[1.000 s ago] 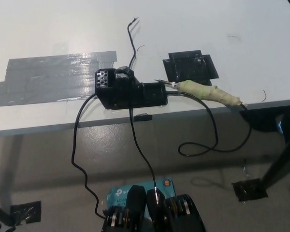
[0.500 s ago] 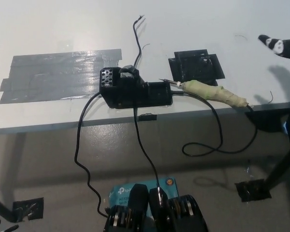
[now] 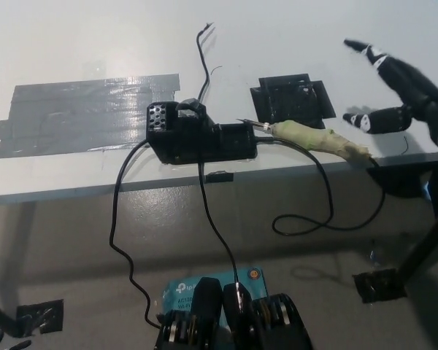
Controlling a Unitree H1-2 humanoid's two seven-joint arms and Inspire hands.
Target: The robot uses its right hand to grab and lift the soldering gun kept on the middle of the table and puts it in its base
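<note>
The teal box (image 3: pixel 204 286) on the floor bears a "tp-link" logo (smaller print there unreadable).

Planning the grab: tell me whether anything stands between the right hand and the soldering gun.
Nothing visible does. The right hand, open, hovers right of the soldering gun, with only bare table between them. The base sits just left of the gun's tip.
</note>
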